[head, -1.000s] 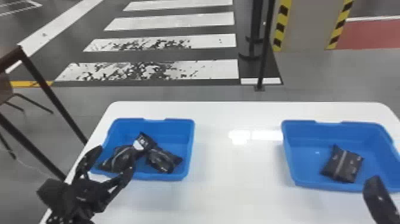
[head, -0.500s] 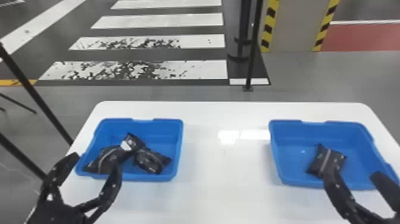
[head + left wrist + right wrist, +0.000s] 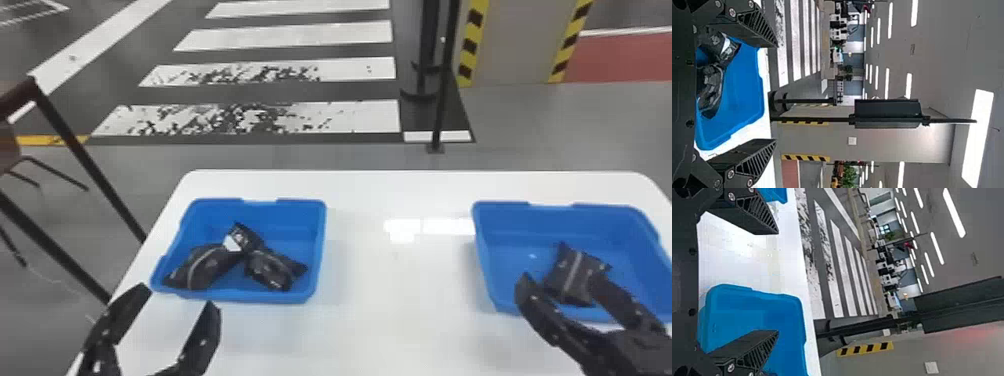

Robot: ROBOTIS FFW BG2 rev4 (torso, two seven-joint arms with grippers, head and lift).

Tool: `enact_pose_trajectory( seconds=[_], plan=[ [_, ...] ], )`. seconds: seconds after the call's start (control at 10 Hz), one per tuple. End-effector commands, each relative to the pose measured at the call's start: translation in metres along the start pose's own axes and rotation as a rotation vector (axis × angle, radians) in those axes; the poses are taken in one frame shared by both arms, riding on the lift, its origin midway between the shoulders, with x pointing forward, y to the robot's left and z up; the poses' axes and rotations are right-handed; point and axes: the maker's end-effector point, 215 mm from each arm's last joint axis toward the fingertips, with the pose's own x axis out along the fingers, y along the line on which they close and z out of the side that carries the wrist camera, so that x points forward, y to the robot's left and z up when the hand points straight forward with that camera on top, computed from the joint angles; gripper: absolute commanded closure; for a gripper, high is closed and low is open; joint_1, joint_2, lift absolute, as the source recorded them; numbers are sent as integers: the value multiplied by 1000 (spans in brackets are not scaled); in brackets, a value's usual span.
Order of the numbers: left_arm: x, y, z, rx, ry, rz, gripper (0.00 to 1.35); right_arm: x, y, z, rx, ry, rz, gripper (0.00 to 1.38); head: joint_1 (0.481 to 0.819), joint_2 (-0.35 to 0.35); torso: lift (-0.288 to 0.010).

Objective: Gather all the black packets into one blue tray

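packet (image 3: 575, 270) apparently near right jaws (image 3: 559, 279)

My left gripper (image 3: 178, 296) and right gripper (image 3: 560, 280) are both black, flecked with small pale glints. In the left wrist view, my fingers (image 3: 756, 156) are wedge-shaped, tapering toward the tips, their sides cut with a row of slanted ribs (image 3: 759, 25). Round silvery screws (image 3: 731, 174) sit at their bases, beside a dark plate (image 3: 683, 90) dotted with small round holes (image 3: 689, 123). The right wrist view shows me the same ribbed wedges and bright screws.
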Motion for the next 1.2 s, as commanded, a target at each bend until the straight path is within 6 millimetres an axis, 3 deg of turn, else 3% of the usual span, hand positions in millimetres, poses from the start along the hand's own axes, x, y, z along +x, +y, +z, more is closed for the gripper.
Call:
enact_pose_trajectory(
  seconds=[0.0, 0.1, 0.3, 0.4, 0.6, 0.9, 1.1],
  plan=[
    [-4, -2, 7, -22, -11, 4, 174, 19, -5, -18, -1, 78, 12, 121, 695, 139, -110],
    [-4, -2, 10, -26, -15, 4, 176, 34, -16, -27, -8, 114, 11, 121, 695, 142, -110],
    [1, -9, 12, -61, -31, -4, 176, 62, -74, -29, -47, 147, -70, 121, 695, 125, -110],
    [3, -12, 12, -79, -34, -7, 176, 69, -104, -30, -57, 165, -120, 121, 695, 75, -110],
    [4, -13, 10, -88, -29, -7, 176, 84, -142, -56, -14, 261, -168, 121, 695, 7, -110],
    [6, -14, 9, -97, -29, -9, 176, 101, -160, -79, 6, 379, -173, 121, 695, -45, -110],
    [7, -14, 9, -102, -29, -8, 176, 92, -165, -83, -6, 448, -198, 114, 695, -53, -110]
  ],
)
